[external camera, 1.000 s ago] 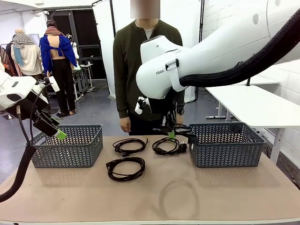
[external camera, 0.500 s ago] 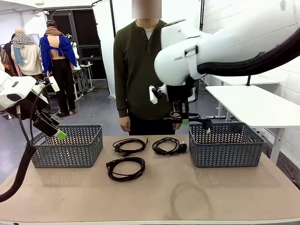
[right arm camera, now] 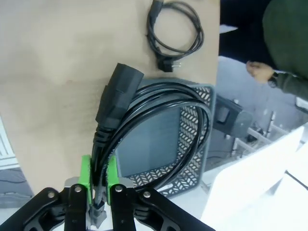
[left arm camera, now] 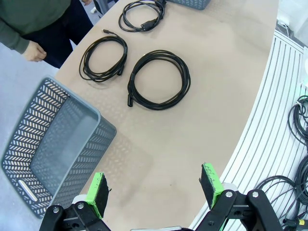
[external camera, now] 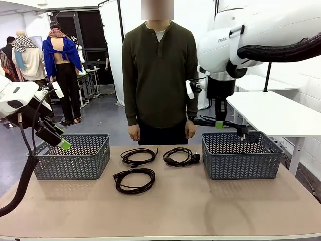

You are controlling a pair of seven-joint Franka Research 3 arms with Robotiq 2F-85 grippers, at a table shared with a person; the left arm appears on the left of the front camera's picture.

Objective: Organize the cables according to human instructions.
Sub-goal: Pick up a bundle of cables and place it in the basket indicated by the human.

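My right gripper (external camera: 219,124) is shut on a coiled black cable (external camera: 231,124), which hangs above the near left corner of the right grey basket (external camera: 241,155). In the right wrist view the green pads (right arm camera: 86,177) pinch the cable (right arm camera: 159,130) near its chunky plug (right arm camera: 118,101), with the basket (right arm camera: 187,126) below. Three more cables lie on the table: one at the back left (external camera: 139,156), one at the back right (external camera: 180,156), one nearer (external camera: 134,180). My left gripper (external camera: 62,144) is open high up by the left basket. The human (external camera: 159,75) stands behind the table, arms down.
The left wrist view looks down past the open left gripper (left arm camera: 154,190) on the left basket (left arm camera: 48,149), the three table cables (left arm camera: 159,79) and the table's near edge. A white table (external camera: 281,113) stands at the back right.
My right arm has swung to the right and risen, carrying the cable from beside the middle cables to above the right basket. The left arm has stayed still.
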